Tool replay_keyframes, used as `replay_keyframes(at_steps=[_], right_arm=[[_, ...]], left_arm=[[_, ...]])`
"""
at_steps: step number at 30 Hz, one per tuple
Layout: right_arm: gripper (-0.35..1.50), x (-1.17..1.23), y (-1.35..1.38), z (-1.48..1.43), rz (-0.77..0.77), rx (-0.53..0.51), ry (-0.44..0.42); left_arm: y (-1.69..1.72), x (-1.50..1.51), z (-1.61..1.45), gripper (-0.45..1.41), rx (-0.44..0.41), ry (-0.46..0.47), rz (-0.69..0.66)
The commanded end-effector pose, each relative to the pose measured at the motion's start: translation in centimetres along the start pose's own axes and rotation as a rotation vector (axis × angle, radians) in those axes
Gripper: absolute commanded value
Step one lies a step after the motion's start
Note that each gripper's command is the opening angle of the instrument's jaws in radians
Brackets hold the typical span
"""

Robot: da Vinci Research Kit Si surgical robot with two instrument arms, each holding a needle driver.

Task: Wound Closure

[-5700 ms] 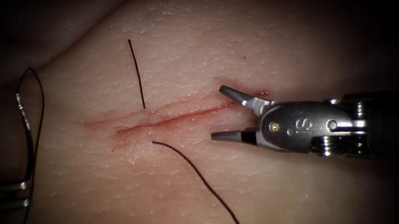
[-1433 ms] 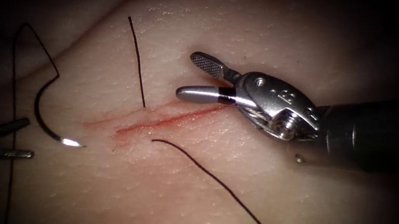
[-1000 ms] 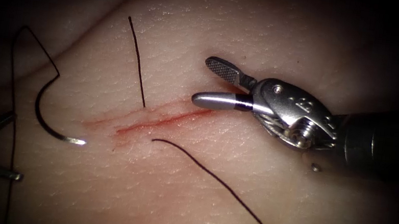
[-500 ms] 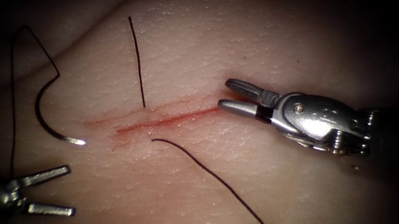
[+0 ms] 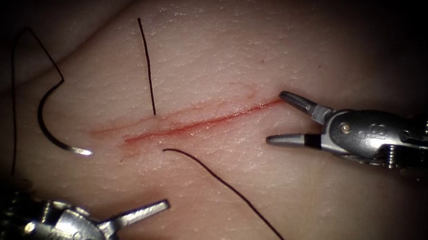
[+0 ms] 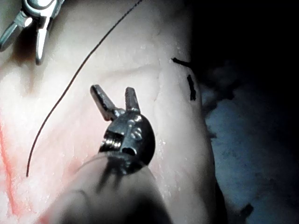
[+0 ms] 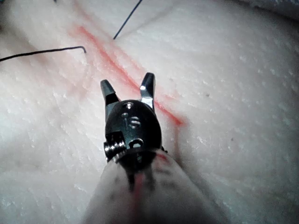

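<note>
The cut [image 5: 191,122] runs slantwise across the tissue [image 5: 268,44], lined with red fluid. The curved needle [image 5: 50,129] lies free on the tissue left of the cut, not in the tissue and held by neither tool, its tip toward the cut. Its thread [image 5: 14,88] loops off at the far left. One thread end [image 5: 147,64] stands out of the tissue above the cut. A second strand [image 5: 236,200] leaves the tissue just below the cut, near its left part. My left tool [image 5: 170,227] is open and holds nothing, below the cut. My right tool [image 5: 274,117] stands open at the cut's right end, empty.
The tissue falls away into a dark fold [image 5: 73,19] at the upper left. In the left wrist view my left tool [image 6: 113,90] hovers beside the long strand [image 6: 70,86]. The right wrist view has my right tool [image 7: 127,81] over the cut [image 7: 112,60].
My left tool has come in rightward along the lower edge, jaws open. My right tool drew back to the right and its jaws spread from nearly closed. The needle has not moved.
</note>
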Motion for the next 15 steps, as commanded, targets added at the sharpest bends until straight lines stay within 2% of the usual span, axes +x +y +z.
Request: replay_keyframes(at_steps=[1, 4, 8, 15], right_arm=[[1.18, -0.07, -0.10, 0.10, 0.022, -0.007, -0.005], [1.31, -0.09, -0.13, 0.11, 0.061, -0.024, -0.020], [1.26, -0.11, -0.13, 0.06, 0.071, -0.044, -0.015], [1.20, -0.21, -0.16, 0.01, 0.057, -0.029, -0.076]], left_arm=[[0.08, -0.01, 0.11, 0.51, 0.002, -0.003, 0.017], [0.07, 0.08, 0.27, 0.57, 0.013, -0.016, 0.058], [0.05, 0.23, 0.46, 0.62, 0.027, -0.025, 0.071], [0.05, 0.50, 0.78, 0.62, 0.027, -0.032, 0.103]])
